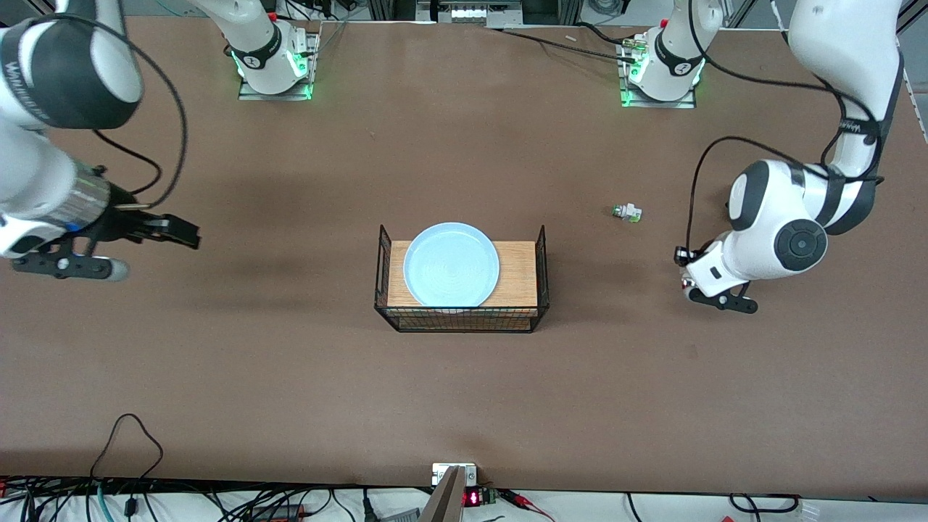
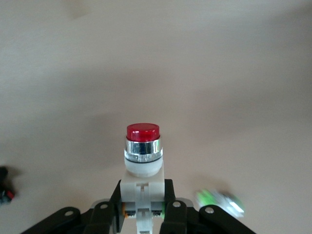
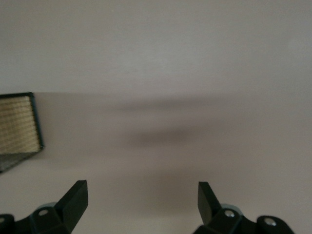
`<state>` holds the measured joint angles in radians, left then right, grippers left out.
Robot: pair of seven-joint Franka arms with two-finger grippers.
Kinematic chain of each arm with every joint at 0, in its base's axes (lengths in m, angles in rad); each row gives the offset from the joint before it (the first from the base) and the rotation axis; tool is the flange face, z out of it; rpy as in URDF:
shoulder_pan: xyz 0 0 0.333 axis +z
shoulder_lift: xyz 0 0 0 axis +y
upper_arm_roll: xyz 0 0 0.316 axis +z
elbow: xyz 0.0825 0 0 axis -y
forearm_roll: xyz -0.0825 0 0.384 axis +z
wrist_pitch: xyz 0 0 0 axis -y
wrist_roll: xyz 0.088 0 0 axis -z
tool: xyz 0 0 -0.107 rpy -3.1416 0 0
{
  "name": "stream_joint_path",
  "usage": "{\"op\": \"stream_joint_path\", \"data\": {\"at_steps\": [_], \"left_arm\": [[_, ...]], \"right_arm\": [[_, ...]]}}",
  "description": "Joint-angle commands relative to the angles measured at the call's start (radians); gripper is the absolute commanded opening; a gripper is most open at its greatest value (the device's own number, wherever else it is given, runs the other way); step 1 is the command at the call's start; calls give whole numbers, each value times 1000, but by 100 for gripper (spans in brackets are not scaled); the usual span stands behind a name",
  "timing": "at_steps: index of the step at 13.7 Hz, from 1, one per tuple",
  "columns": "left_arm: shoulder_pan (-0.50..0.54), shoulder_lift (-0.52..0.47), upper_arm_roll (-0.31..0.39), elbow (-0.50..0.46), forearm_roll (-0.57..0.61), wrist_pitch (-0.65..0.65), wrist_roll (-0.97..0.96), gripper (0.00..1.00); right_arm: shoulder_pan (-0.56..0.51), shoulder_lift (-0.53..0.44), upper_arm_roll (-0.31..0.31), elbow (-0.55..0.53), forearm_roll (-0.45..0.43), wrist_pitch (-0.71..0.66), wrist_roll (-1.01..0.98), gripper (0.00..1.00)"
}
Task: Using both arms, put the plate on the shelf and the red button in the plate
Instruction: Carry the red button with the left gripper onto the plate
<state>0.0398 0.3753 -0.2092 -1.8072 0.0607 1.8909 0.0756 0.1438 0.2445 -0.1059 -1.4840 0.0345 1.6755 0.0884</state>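
Gripping red button (image 2: 143,146), left claw (image 2: 144,214) above table (image 2: 219,73).

In the front view the left gripper (image 1: 685,284) is hidden under its own wrist, so only a speck of the red button (image 1: 684,286) shows there. The left wrist view cuts the button's body at the picture's edge. A green and white part (image 2: 220,201) beside it is blurred. The right arm's upper links run off the front view's edge.
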Motion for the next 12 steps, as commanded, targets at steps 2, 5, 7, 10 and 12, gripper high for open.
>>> {"op": "stream_joint_path", "data": {"at_steps": [2,5,7,10,12], "left_arm": [[-63,5,-165,267,-4,-272,-107,3],[-116,10,-191,377,-226,-276,-195,3],[-185,43,-193,405,-318,-128,-217,4],[-319,124,-190,408,-320,168,-243,4],[-368,197,-184,408,-309,290,-249,4]], "right_arm": [[-93,-36,17,-4,-36,-66,-128,100],[-93,-76,11,4,-39,-137,-99,100],[-93,-118,11,-79,-39,-81,-114,100],[-92,-204,11,-194,-42,-10,-127,100],[-93,-228,9,-184,-41,-54,-125,100]]}}
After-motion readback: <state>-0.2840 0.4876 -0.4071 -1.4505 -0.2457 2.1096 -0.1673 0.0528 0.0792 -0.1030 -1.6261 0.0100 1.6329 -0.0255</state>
